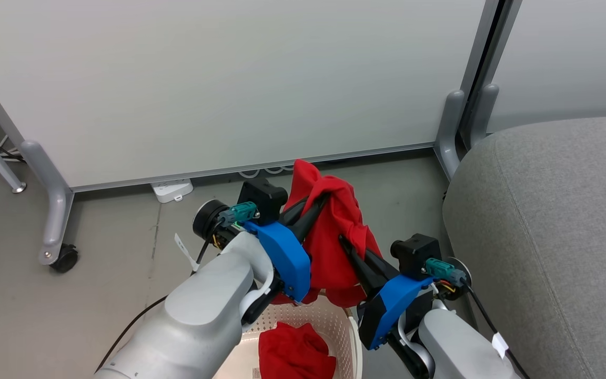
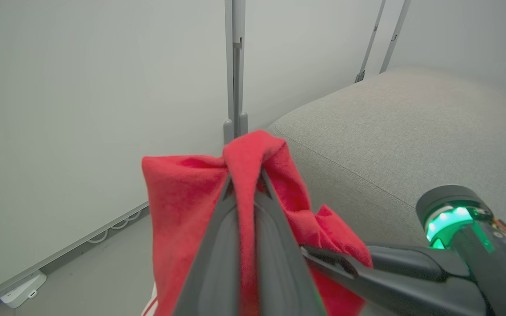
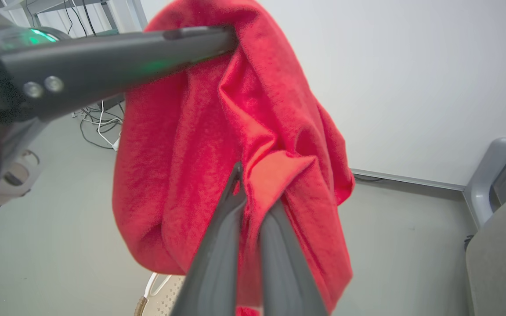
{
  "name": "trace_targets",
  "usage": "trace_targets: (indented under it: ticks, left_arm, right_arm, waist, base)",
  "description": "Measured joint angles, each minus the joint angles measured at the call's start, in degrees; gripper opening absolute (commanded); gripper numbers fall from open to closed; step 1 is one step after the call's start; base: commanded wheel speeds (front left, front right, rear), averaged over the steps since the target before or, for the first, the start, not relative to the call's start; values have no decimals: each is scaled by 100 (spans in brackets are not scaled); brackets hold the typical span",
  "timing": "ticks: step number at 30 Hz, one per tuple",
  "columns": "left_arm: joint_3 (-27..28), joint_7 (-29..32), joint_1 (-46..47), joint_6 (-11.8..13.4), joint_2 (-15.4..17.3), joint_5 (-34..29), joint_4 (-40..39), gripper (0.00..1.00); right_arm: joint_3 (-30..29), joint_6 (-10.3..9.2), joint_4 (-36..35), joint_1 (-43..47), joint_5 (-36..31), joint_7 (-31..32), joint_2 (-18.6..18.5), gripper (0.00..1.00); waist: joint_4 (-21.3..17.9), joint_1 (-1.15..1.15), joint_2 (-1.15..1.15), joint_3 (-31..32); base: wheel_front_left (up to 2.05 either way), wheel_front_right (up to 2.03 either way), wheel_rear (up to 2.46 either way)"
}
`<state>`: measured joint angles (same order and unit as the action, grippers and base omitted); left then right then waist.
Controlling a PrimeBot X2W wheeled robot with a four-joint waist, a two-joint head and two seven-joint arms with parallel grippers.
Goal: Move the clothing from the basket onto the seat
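Grey floor (image 1: 113,263) in front of a white partition (image 1: 229,79), with a large grey seat (image 1: 545,237) at the right.
Both arms hold a red garment (image 1: 334,231) in the air above the cream basket (image 1: 303,317), left of the seat and not touching it. The left pincer (image 1: 320,203) is closed on its top fold. The right pincer (image 1: 343,241) is closed on a lower fold. A second red garment (image 1: 295,352) lies crumpled inside the basket.
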<state>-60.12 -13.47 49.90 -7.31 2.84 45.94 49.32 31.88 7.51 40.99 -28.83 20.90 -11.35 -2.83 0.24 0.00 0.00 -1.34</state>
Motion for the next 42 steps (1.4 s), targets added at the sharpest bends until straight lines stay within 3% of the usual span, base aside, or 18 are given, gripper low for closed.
trace_targets:
  ticks: [26,27,29,35,42]
  left_arm:
    - [-263,-100,-24,68,-1,352,45,0]
    - [-264,-109,-23,80,-1,350,45,42]
    - [-242,-125,-23,121,-1,348,31,100]
    - [316,-157,-163,319,101,83,-421,100]
    - [1099,-158,-1053,465,442,-570,-1238,100]
  right_arm:
    - [277,0,369,-120,204,-166,0,0]
    - [279,0,374,-126,211,-176,0,0]
    - [281,0,380,-143,215,-180,0,0]
    - [232,0,381,-164,209,-230,1,0]
    - [44,0,379,-165,124,-282,0,0]
  waist:
    - [-94,0,0,108]
    - [-97,0,0,106]
    - [-107,0,0,102]
    - [-139,0,0,56]
    - [-126,0,0,25]
  base:
    - [0,0,0]
    - [0,0,0]
    - [0,0,0]
    - [0,0,0]
    - [0,0,0]
